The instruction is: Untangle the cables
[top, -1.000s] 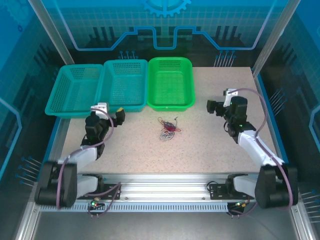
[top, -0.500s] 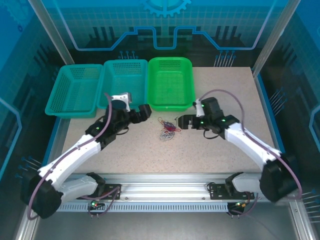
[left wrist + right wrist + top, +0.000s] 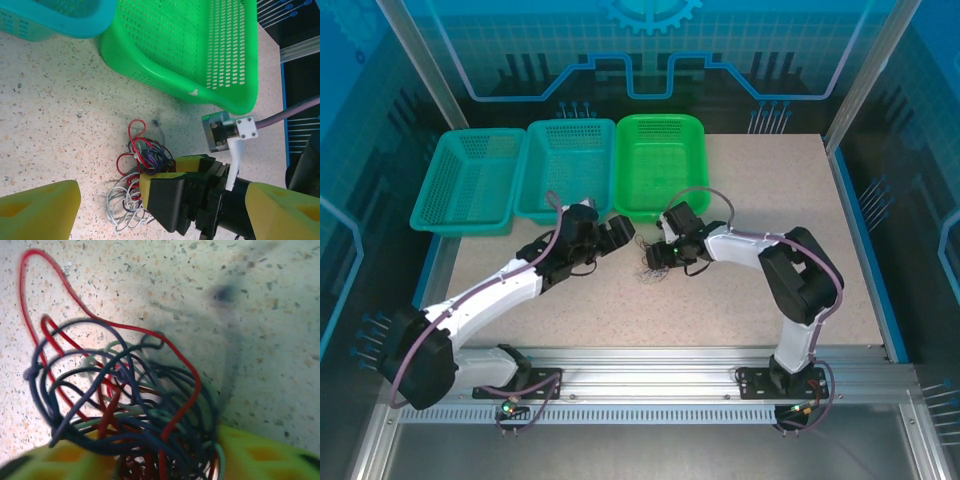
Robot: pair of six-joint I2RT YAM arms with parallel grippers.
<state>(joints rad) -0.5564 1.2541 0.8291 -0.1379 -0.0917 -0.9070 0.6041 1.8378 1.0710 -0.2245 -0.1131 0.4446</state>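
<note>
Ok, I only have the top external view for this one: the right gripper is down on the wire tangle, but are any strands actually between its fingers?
Observer: Yes. The right wrist view shows red and dark strands of the cables running down between the right gripper's yellow fingers. Whether they are pinched, I cannot tell.
Operator: And the left gripper?
Observer: In the left wrist view, the left gripper's own fingers stand wide apart with nothing gripped.
Operator: Any pale wires in there?
Observer: Yes, whitish loops lie on the table at the tangle's edge nearest the left wrist camera.
</note>
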